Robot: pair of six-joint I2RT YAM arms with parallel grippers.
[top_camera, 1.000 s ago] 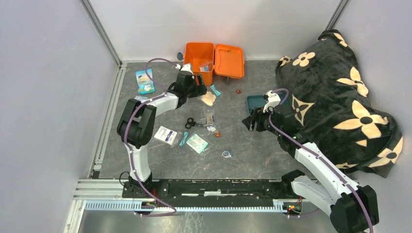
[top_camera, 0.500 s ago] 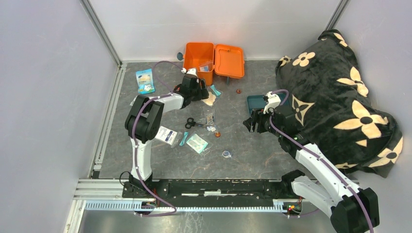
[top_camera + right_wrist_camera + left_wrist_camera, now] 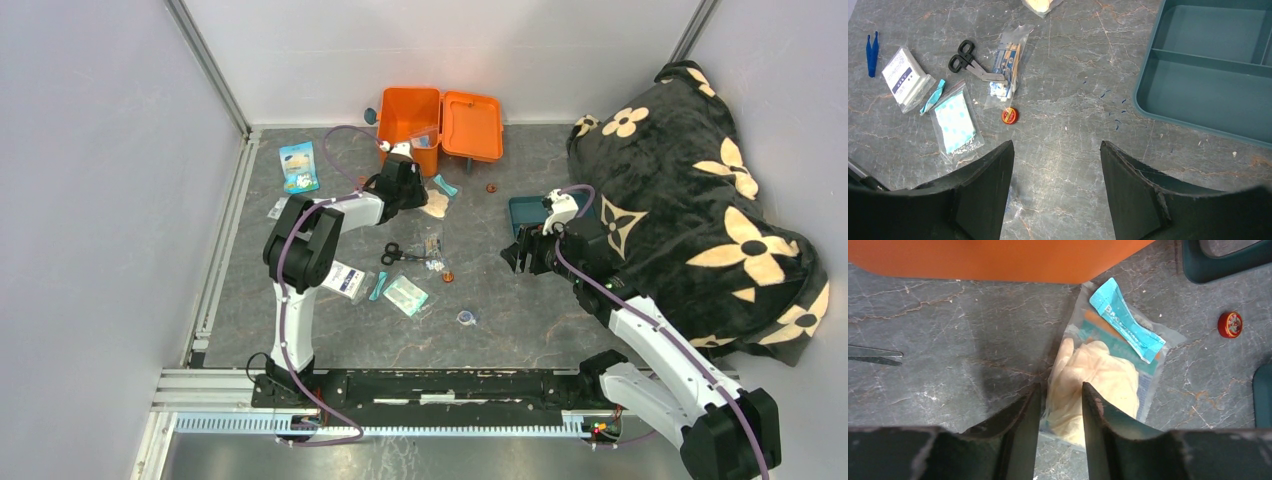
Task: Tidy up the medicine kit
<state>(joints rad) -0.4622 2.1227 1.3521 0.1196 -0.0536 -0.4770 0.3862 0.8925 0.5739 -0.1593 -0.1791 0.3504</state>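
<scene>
**Left arm, change.** Over the last second my left gripper point(image 3: 1060, 390) has moved away from the near wall of the medicine kit point(image 3: 410, 115) and come down onto the glove packet point(image 3: 1098, 385). My right gripper point(image 3: 1057, 145) has not moved. I judge this to be the approach for a pick, with the packet meant for the kit.

**Left gripper, state.** The jaws are parted by a narrow gap and hold nothing. The left edge of the packet lies in that gap, and most of the packet lies ahead and to the right of the fingertips. I cannot tell whether the tips touch the film. A light blue sachet point(image 3: 1126, 326) lies across the packet's far end.

**Right gripper, state.** The jaws are spread wide and hold nothing. They hover over bare table.

**Containers.**
- The kit stands just beyond my left fingertips, and its orange wall fills the top of the left wrist view. Its lid point(image 3: 472, 125) is laid open to the right. One clear packet point(image 3: 425, 135) shows inside the kit, and I cannot make out anything else in there.
- The teal tray point(image 3: 1208, 85) lies ahead and to the right of my right gripper. The compartments in view hold nothing that I can see.

**Loose items.** The scissors point(image 3: 968, 60), a red cap point(image 3: 1009, 115) and several pouches lie ahead and to the left of my right gripper.
</scene>
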